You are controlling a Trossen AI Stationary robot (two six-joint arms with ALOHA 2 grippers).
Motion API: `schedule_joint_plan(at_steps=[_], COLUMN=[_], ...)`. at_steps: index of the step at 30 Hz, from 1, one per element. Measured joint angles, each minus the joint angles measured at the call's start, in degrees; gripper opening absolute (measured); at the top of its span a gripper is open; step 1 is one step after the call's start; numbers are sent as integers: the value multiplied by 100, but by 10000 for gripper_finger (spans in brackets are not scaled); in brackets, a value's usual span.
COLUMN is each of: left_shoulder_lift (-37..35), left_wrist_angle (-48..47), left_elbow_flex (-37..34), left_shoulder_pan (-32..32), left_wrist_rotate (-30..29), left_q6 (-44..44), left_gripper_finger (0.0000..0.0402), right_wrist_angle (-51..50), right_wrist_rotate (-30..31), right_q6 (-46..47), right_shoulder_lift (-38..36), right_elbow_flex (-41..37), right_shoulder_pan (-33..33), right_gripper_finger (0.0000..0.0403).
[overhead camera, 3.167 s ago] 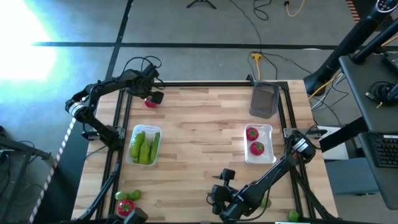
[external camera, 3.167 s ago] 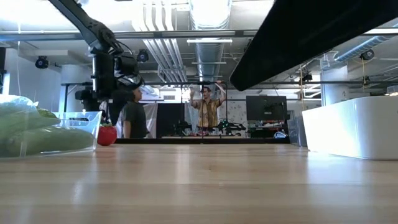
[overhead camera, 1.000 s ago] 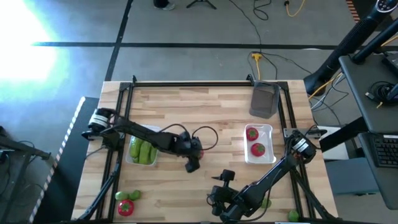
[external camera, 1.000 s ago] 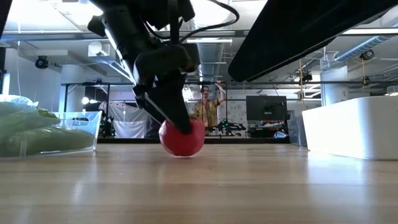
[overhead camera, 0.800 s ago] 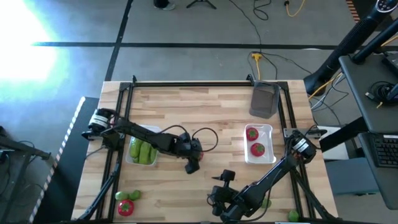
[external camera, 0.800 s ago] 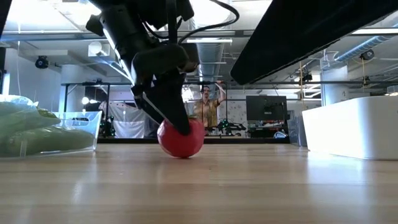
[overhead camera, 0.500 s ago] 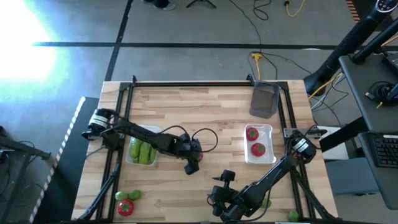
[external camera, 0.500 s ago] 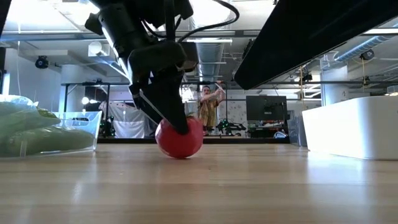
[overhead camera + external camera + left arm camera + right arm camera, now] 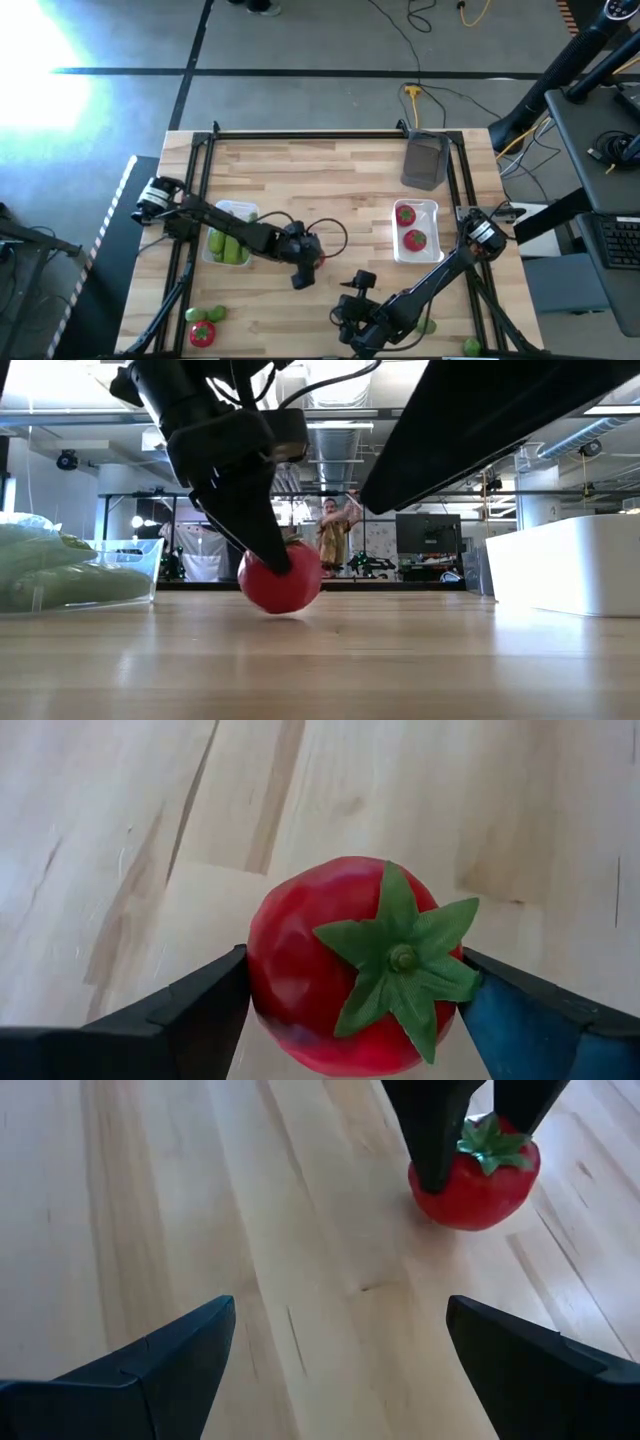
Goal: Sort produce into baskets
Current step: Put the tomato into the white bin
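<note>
Left wrist view: tomato clamped, mid-table

Item in hand. Left gripper (image 9: 350, 1000), fingers pressed on either flank of a red tomato (image 9: 355, 965), green calyx facing the camera. In the low view the tomato (image 9: 280, 578) sits at or just above the wooden table (image 9: 400, 660); contact cannot be told. In the high view the left gripper (image 9: 302, 268) is well to the left of the white basket (image 9: 429, 212), which serves as landmark below.

Handling note (judgement). The tomato belongs with its like in the white basket. Lift clear of the board first, carry across above the near rim, and release low over bare floor beside the pieces already there, so that it neither rolls nor knocks them. The skin looks smooth and round, so the grip should stay centred.

Right gripper (image 9: 335, 1355): fingers spread wide, nothing between them, hanging over the table below-left of the white basket, near the held tomato.

Count.
- Baskets: three. White basket; grey basket (image 9: 425, 160) just above it, contents not discernible; clear basket (image 9: 243, 211) far left.
- Tomatoes: four seen. Two in the white basket (image 9: 408, 227), one held, one at the far lower-left table corner (image 9: 203, 333).
- Cucumbers (image 9: 226, 246): in the clear basket, partly under the arm; number uncertain.
- Limes: two green pieces beside the corner tomato (image 9: 196, 314); two more green pieces below the white basket, partly hidden.
</note>
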Motion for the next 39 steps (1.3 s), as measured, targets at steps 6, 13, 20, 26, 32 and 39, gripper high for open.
schedule_joint_plan(at_steps=[6, 13, 20, 26, 32, 39], left_shoulder_lift=[66, 103, 103, 18, -487, -1450], left_wrist_angle=[167, 479, 354, 4, -744, -1152], left_elbow_flex=[-2, 0, -2, -2, -2, -442], left_shoulder_pan=[4, 11, 3, -65, -184, -713], left_wrist_rotate=[2, 2, 4, 57, -46, -1044], left_q6=[74, 401, 289, 451, 498, 231], left_gripper_finger=[313, 314, 334, 351, 350, 350], right_wrist_angle=[-2, -22, -19, -18, -18, 34], right_wrist_rotate=[-15, -8, -4, -111, 57, 79], right_q6=[90, 127, -233, -914, -1388, -1938], right_shoulder_lift=[0, 2, 2, 0, -17, -22], right_elbow_flex=[0, -31, -39, -39, 95, 286], right_shoulder_pan=[-56, -54, -168, -395, -655, -1118], right_gripper_finger=[357, 357, 357, 357, 357, 357])
